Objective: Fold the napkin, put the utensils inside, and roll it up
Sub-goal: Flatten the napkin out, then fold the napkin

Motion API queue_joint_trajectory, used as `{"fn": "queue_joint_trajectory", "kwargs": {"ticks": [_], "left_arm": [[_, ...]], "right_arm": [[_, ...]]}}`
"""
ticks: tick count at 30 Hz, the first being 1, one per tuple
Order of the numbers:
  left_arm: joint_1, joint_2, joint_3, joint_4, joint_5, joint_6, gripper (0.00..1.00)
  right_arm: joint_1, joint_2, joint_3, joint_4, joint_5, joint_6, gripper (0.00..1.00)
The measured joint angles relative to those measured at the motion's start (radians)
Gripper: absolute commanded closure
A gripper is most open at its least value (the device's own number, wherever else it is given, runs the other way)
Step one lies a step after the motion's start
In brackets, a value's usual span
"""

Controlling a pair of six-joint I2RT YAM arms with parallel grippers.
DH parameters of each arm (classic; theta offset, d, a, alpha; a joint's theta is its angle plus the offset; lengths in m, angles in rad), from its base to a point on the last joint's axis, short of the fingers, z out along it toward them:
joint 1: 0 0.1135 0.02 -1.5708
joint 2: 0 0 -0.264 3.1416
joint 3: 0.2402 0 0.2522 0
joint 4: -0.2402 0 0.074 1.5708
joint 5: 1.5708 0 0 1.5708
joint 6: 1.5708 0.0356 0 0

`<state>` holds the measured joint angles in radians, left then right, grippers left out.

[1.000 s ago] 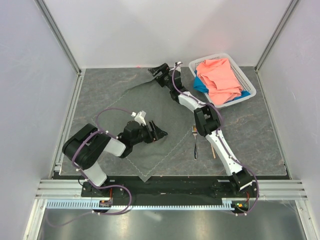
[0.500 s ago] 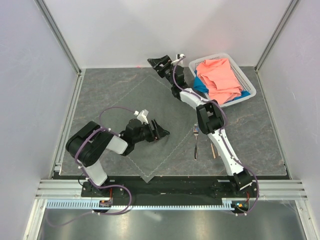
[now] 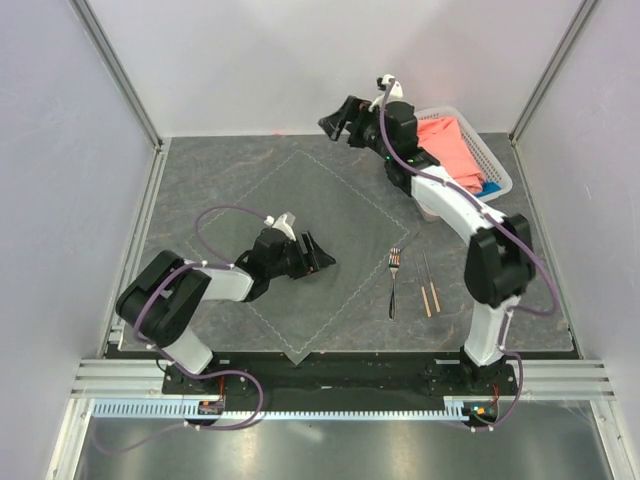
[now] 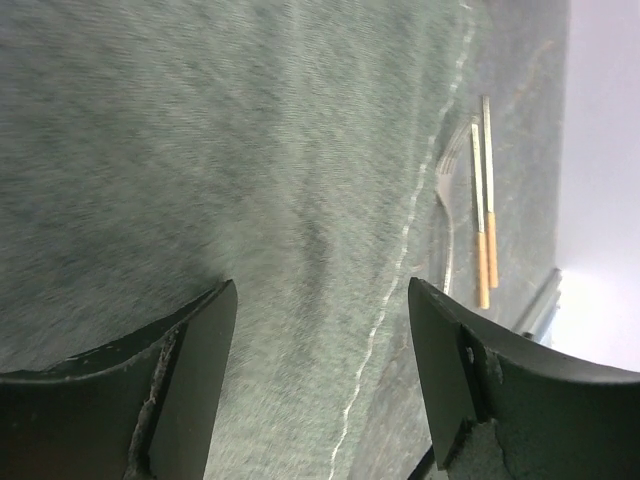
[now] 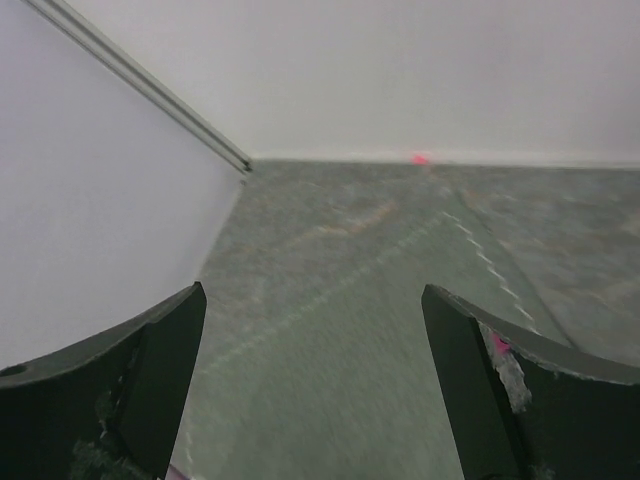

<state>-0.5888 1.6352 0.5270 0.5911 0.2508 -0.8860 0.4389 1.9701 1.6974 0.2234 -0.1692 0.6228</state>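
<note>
The napkin (image 3: 300,200) is laid flat and unfolded on the desk (image 3: 200,180), turned as a diamond with one corner toward 12 o'clock and the opposite corner at 6 o'clock by the near edge. Its pale stitched hem is traced all round it in the top view.

The left tool (image 3: 322,257) is held low over the napkin's lower middle, pointed toward 3 o'clock. In the left wrist view its fingers (image 4: 190,380) are seen spread apart with only the napkin (image 4: 200,150) between them. Whether the tips touch the fabric cannot be told.

The right tool (image 3: 331,114) is raised beyond the napkin's 12 o'clock corner, near the back wall, and aimed toward 9 o'clock. Its fingers (image 5: 150,370) are likewise parted and nothing is gripped; the napkin (image 5: 380,330), with its far corner, is shown blurred beneath them.

The utensils are left on the desk at the napkin's 4 o'clock side. The fork (image 3: 393,282) is placed just beside the hem, tines toward 12 o'clock, and the chopsticks (image 3: 428,285) lie parallel to it a little farther toward 3 o'clock. From the left wrist the chopsticks (image 4: 482,220) are seen side by side past the stitched edge, with the fork (image 4: 445,210) only faintly made out.

At 1 o'clock a white basket (image 3: 490,160) is set in the desk's far corner. A salmon-pink cloth (image 3: 445,140) is heaped in it, with a blue cloth (image 3: 490,187) underneath.
</note>
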Motion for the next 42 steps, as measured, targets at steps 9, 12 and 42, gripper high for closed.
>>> {"fn": "queue_joint_trajectory", "kwargs": {"ticks": [9,12,42], "left_arm": [[0.159,-0.205,0.025,-0.254,-0.055,0.082,0.2],[0.246,-0.224,0.025,-0.285,-0.059,0.097,0.2],[0.64,0.019,0.082,-0.185,0.204,0.032,0.21]], "right_arm": [[-0.012,-0.296,-0.4,-0.358,0.274,-0.179,0.1],[-0.048,-0.298,-0.51,-0.456,0.326,-0.186,0.16],[-0.135,-0.182,-0.576,-0.537,0.333,-0.182,0.33]]}}
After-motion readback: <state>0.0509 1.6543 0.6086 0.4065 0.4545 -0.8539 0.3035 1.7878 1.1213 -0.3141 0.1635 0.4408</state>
